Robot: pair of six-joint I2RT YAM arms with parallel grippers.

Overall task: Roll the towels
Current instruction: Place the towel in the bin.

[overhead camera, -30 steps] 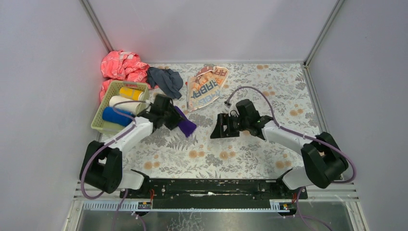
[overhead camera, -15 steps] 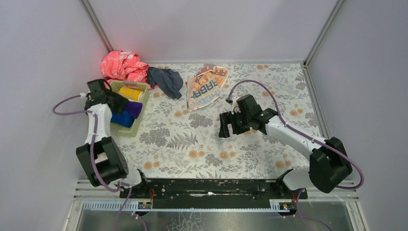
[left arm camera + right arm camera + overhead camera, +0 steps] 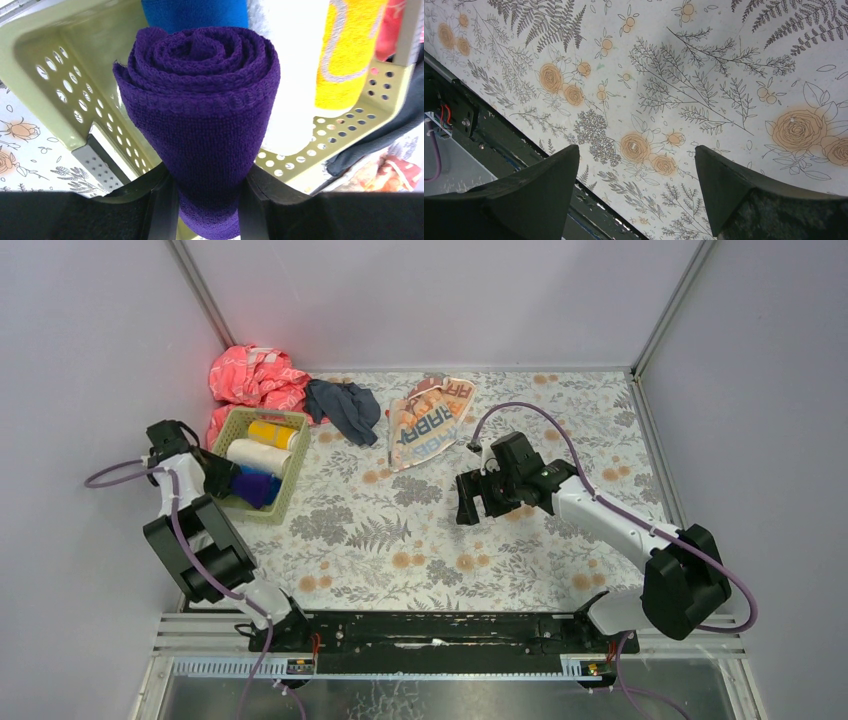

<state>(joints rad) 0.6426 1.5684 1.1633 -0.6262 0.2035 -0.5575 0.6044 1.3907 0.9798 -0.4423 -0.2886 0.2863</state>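
Left gripper (image 3: pixel 207 200): jaws partly closed, clamping the rolled purple towel (image 3: pixel 200 115) by its lower end, over the near end of the green basket (image 3: pixel 65 75). Behind it in the basket lie the blue roll (image 3: pixel 195 12), white roll (image 3: pixel 295 60) and yellow roll (image 3: pixel 345 55), close together.

Right gripper (image 3: pixel 636 185): jaws spread wide, holding nothing, above the floral covering (image 3: pixel 420 540) at mid-table.

The dark grey-blue towel (image 3: pixel 345 408) lies crumpled beside the basket's far corner. The cream towel (image 3: pixel 430 420) lies unrolled near the back (its lettering is only partly legible, "RABB"). A pink cloth (image 3: pixel 255 377) is heaped behind the basket.
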